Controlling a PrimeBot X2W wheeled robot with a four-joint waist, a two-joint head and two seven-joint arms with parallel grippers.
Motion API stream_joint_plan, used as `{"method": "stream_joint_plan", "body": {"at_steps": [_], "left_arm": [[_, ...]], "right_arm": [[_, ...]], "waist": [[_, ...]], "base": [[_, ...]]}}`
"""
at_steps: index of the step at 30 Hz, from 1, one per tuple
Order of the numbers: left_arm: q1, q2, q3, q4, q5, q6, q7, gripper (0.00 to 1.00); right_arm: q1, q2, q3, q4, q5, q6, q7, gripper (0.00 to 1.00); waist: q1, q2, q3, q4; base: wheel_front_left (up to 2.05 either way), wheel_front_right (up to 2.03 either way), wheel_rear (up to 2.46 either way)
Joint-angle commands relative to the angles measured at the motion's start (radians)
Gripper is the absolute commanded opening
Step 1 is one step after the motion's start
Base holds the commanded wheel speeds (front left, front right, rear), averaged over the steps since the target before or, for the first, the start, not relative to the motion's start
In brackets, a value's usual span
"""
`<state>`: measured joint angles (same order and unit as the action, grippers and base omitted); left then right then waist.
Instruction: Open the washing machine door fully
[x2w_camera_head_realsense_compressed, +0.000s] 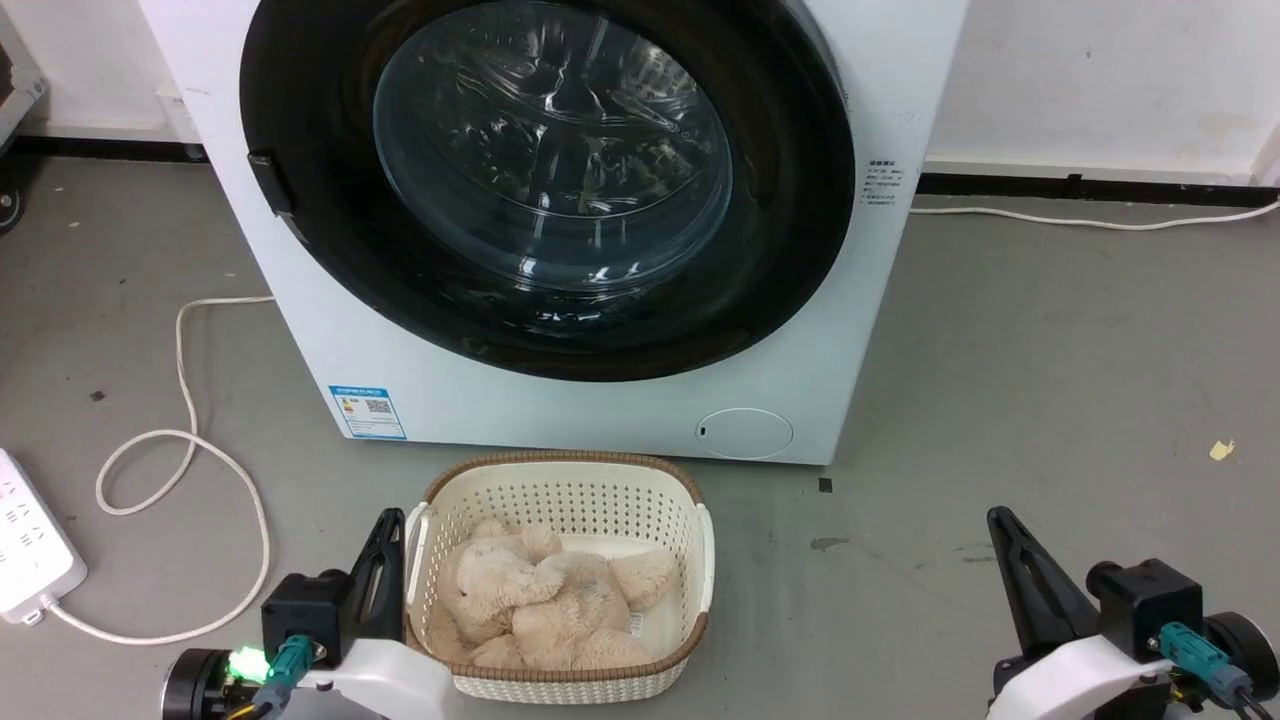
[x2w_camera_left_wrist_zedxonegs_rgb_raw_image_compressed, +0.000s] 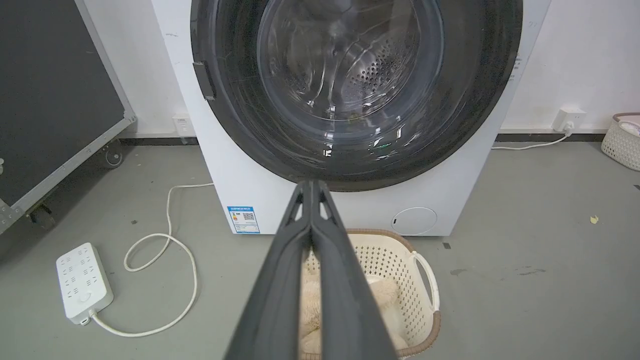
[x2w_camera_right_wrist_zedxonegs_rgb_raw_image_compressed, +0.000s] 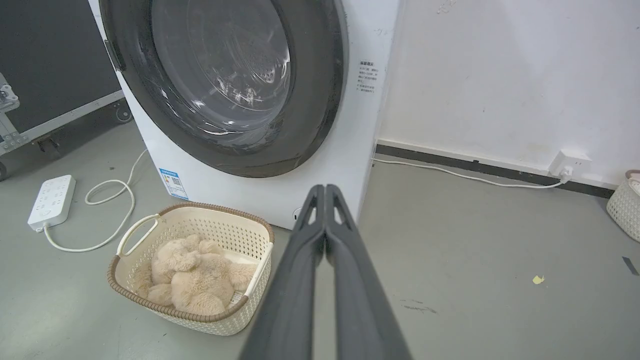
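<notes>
With the large round glossy black washing machine door (x2w_camera_head_realsense_compressed: 550, 180) shut, the left gripper (x2w_camera_head_realsense_compressed: 390, 525) and right gripper (x2w_camera_head_realsense_compressed: 1003, 525) sit low, fingers pressed together; the next move probably calls for reaching its small black edge handle (x2w_camera_head_realsense_compressed: 272, 182).

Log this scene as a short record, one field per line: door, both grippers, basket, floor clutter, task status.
door: washing machine door closed against the washing machine
door edge: dark tab on its left side
left gripper: left gripper shut, empty, low beside the basket's left side
right gripper: right gripper shut, empty, over floor to the basket's right
basket: cream basket on the floor before the machine, plush toy inside
floor clutter: power strip with looped cable
task status: door not yet opened
</notes>
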<state>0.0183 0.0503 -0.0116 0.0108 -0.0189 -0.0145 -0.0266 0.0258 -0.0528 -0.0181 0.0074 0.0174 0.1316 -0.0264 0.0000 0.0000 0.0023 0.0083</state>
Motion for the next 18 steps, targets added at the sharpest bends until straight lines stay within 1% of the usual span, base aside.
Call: {"method": "stream_joint_plan", "body": {"at_steps": [1,18], "left_arm": [[-0.016,0.0,0.006,-0.006,0.011,0.007,0.008,0.0],[-0.018,0.0,0.012,-0.011,0.019,0.014,0.027,0.0]], "right_arm": [[-0.017,0.002,0.006,-0.006,-0.006,-0.001,0.008,0.0],[-0.026,0.003,0.018,-0.007,-0.017,-0.001,0.026,0.0]], "waist": [[0.0,0.0,0.0,-0.001],[0.0,0.0,-0.002,-0.008]], "base": [[0.0,0.0,0.0],[0.0,0.0,0.0]]}}
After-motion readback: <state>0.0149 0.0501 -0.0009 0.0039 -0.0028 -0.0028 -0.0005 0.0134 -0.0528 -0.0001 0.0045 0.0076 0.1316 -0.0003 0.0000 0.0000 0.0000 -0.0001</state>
